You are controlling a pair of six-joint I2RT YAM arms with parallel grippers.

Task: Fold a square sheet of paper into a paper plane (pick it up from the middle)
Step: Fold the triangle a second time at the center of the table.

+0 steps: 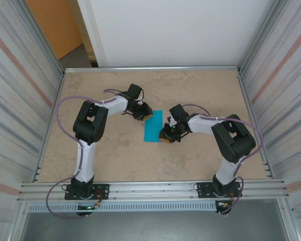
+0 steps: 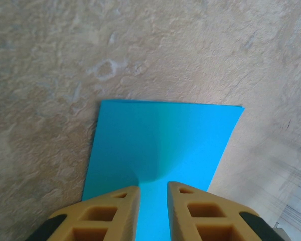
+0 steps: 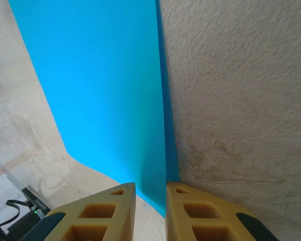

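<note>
Centrally placed: the square sheet of paper (image 1: 154, 126), teal-blue, seen as a narrow rectangle lying flat on the beige mottled surface (image 1: 200, 95) between the two arms. In the right wrist view the paper (image 3: 100, 80) shows a doubled edge along one long side.

Left claw (image 1: 146, 116): at the far end of the sheet, low over it. In its wrist view the tan fingertips (image 2: 115, 201) stand narrowly parted, with the paper (image 2: 160, 140) showing through the gap at the left claw (image 2: 153, 188).

Right claw (image 1: 166, 138): at the near right corner of the sheet. In its wrist view the right claw (image 3: 150, 186) is narrowly parted and straddles the sheet's long edge. Whether either claw presses on the paper cannot be told.
</note>
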